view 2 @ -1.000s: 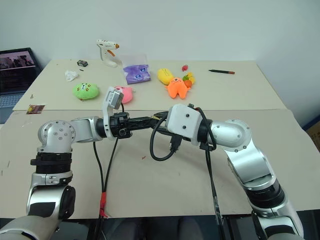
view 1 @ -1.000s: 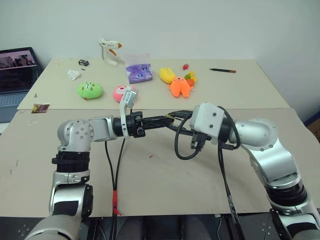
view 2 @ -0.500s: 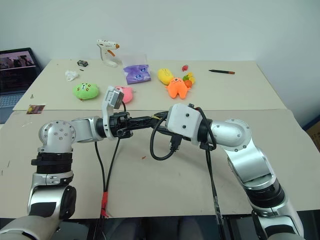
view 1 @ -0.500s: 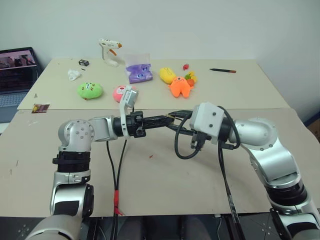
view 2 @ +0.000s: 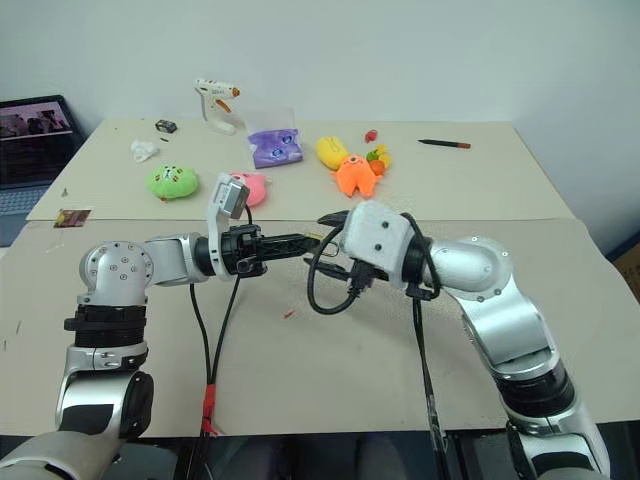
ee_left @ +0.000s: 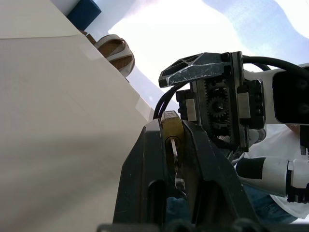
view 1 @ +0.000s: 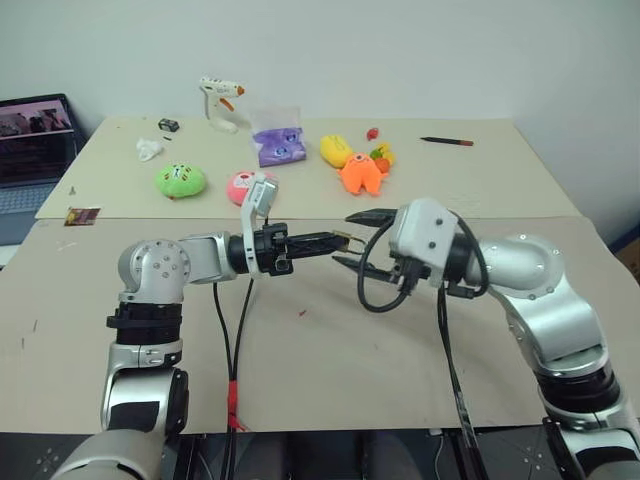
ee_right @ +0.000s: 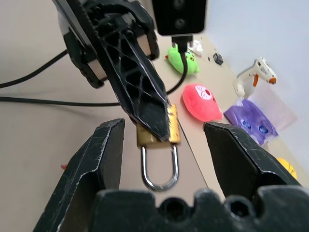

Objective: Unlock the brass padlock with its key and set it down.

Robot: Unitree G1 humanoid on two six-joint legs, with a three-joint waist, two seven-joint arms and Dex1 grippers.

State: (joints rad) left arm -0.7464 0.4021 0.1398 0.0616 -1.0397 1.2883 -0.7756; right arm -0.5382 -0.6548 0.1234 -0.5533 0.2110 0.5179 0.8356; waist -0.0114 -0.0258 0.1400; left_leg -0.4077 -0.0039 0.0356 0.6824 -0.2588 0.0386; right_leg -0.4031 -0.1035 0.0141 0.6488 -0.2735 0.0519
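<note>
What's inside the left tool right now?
The left tool is shut on the brass padlock, its silvery shackle sticking out toward the open right tool. The fingers cover part of the brass body.

A: Two beige tables (view 1: 300, 370) are standing edge to edge. What is lying on the far one?

B: A glue gun (view 1: 220, 102), purple pouch (view 1: 277, 146), green plush (view 1: 180, 181), pink plush (view 1: 241, 186), orange plush (view 1: 359, 174), yellow plush (view 1: 335, 150) and pen (view 1: 446, 141) are lying there.
</note>
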